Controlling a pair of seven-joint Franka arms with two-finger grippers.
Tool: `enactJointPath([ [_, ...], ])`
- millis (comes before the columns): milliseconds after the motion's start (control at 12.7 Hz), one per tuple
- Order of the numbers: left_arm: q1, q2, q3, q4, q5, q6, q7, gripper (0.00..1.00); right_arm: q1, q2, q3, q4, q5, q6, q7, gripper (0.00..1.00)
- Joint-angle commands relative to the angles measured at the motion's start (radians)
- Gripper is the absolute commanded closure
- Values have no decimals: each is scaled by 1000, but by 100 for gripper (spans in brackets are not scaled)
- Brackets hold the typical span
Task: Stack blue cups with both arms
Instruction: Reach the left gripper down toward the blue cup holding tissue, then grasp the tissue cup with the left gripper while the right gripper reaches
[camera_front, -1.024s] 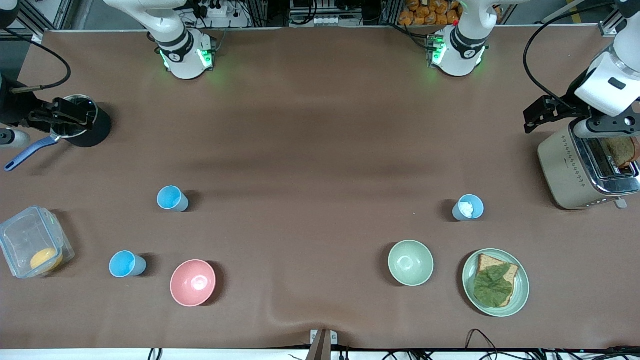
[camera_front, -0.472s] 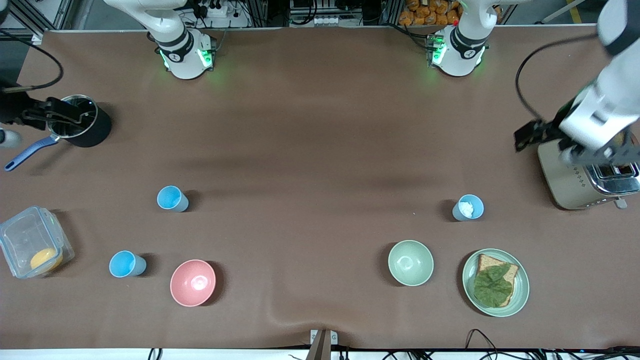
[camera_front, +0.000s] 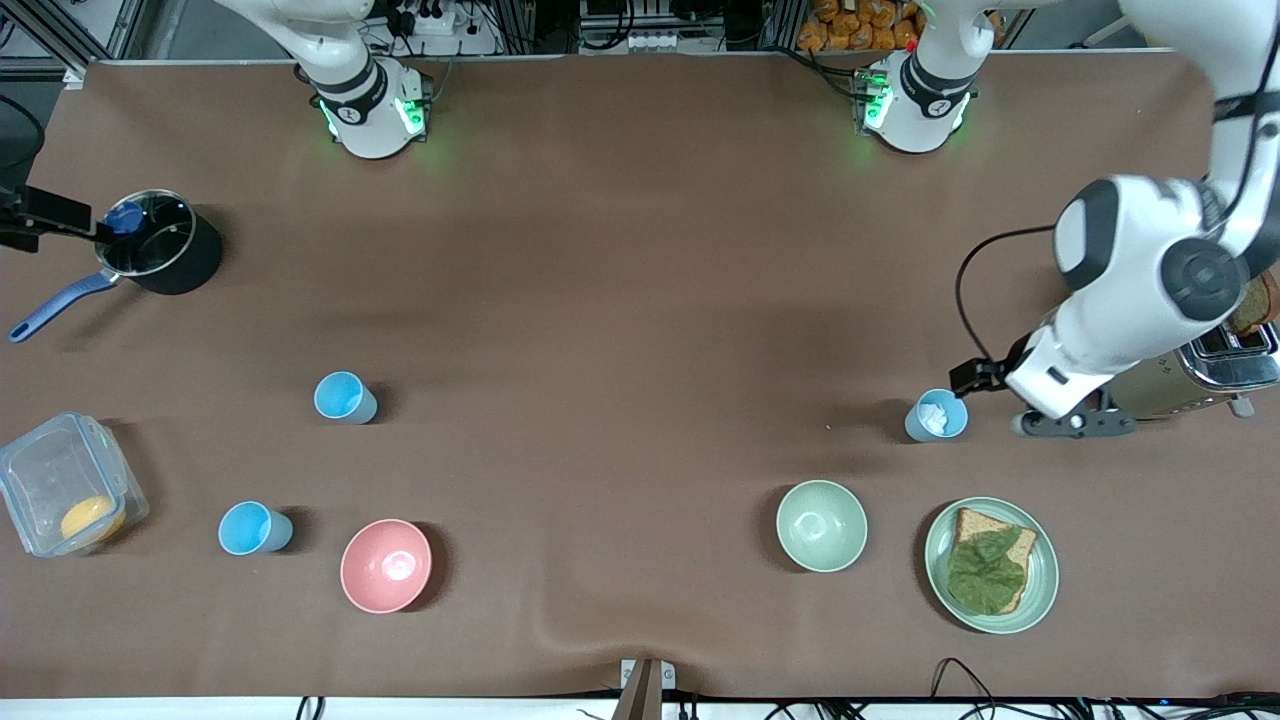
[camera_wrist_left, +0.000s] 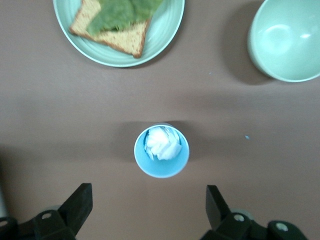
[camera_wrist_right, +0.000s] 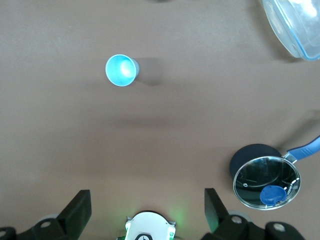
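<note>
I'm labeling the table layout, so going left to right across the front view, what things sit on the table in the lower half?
Clear container → sky blue cup → another sky blue cup → pink bowl → pale green bowl → paler blue cup → plate with toast.

We can read no text, label, brand, number or sign anywhere in these views. The cups, bowls, plate, pot and container all show plain surfaces, and the marks on the toaster and any on the arms' bases are too small for us to make out.
</note>
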Motion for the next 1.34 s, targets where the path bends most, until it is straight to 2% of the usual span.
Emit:
enactJointPath([
  [0,28,62,-7,-25,-8,98,15,0,-53,30,10,26,7,-11,-9,0],
  [236,31,140,-2,-20,-8,161,18,0,-39,87,14,87,-146,-10,-5,0],
  [394,37,177,1,-8,1,177,18,0,-40,118,17,88,-145,-4,-17,0],
  [551,46,203,3,-8,15,204,18,0,-31,142,17,71,-83,70,-10,0],
  [630,53,212,1,-7,18,206,18,7,-16,162,17,51,-70,116,-6,0],
  [709,53,214,1,-7,18,206,18,22,-2,179,17,36,-70,157,-6,0],
  [866,53,214,-4,-8,7,206,12,73,4,219,17,-44,-63,261,-5,0],
  [945,50,214,-4,-8,2,205,7,97,2,221,17,-119,-40,338,-5,0],
  [1102,51,208,-10,-8,-4,205,6,100,25,219,17,-283,-18,543,21,0],
  [1260,50,202,-28,-8,-14,198,4,100,77,205,17,-331,-20,572,114,0],
])
